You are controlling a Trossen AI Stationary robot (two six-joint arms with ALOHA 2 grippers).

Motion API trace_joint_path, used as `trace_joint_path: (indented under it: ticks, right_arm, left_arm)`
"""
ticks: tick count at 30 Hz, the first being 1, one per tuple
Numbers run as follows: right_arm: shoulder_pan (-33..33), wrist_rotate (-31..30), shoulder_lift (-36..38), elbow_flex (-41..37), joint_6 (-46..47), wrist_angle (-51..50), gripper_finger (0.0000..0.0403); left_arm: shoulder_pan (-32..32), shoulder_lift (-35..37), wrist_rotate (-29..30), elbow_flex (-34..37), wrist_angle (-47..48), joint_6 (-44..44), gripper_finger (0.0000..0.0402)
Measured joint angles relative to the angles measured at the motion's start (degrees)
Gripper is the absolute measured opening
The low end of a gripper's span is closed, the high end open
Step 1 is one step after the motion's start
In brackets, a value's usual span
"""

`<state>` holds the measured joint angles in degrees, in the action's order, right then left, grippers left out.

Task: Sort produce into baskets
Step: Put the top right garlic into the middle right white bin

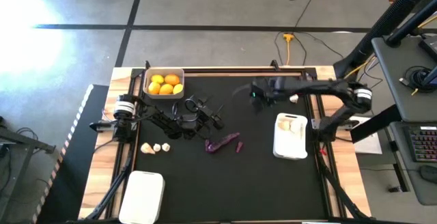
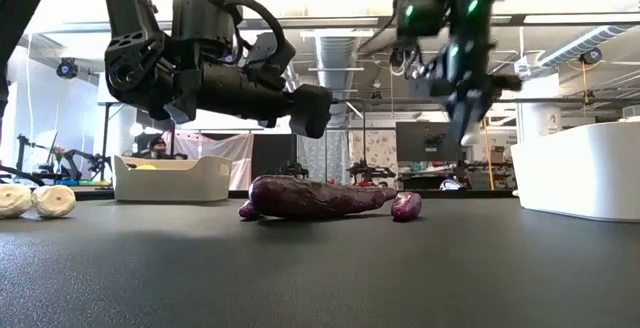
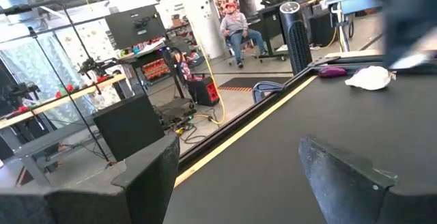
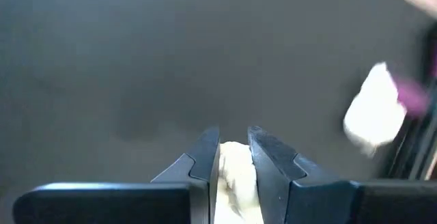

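My right gripper point(image 1: 254, 91) hangs over the far middle of the black mat, shut on a white garlic bulb point(image 4: 235, 173). My left gripper point(image 1: 213, 119) is open and empty above the mat, just beyond a large purple eggplant point(image 1: 222, 143) that lies on its side with a tiny eggplant point(image 1: 239, 148) beside it. Several garlic bulbs point(image 1: 156, 147) lie at the left. One basket point(image 1: 147, 80) at the far left holds citrus fruits point(image 1: 166, 85). A basket point(image 1: 289, 149) at the right holds garlic. A third basket point(image 1: 142, 194) stands at the near left. My right gripper pinches the garlic bulb's two sides point(image 4: 227, 162) between its two fingers. The fingers point(image 2: 466, 108) point down. The bulb is lifted clear of the mat.
Another garlic bulb point(image 1: 293, 99) lies on the mat at the far right, with a small purple piece point(image 3: 332, 72) near it. The mat's near middle is bare. A person point(image 3: 235, 29) sits in the room beyond the table.
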<state>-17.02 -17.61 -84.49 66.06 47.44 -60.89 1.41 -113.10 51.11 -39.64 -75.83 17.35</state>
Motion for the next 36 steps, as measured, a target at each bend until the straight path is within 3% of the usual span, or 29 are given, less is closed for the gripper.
trace_joint_path:
  ticks: [9, 14, 28, 36]
  right_arm:
    - [18.1, 3.9, 2.7, -0.1, 22.9, -21.7, 0.0061]
    - [23.3, 7.0, 2.7, -1.4, 29.6, -23.1, 0.0062]
    - [25.0, 7.3, 2.6, -10.7, 30.7, -17.6, 0.0065]
    - [24.9, 7.7, 2.6, -10.8, 31.5, -17.8, 0.0133]
  left_arm:
    - [0.2, 0.1, 0.0, 0.0, 0.0, -3.4, 0.0283]
    - [0.8, 0.1, -0.1, 0.0, 0.0, -3.1, 0.0283]
    - [0.9, 0.1, -0.1, 0.0, 0.0, -2.9, 0.0283]
    - [0.9, 0.2, -0.2, 0.0, 0.1, -2.8, 0.0283]
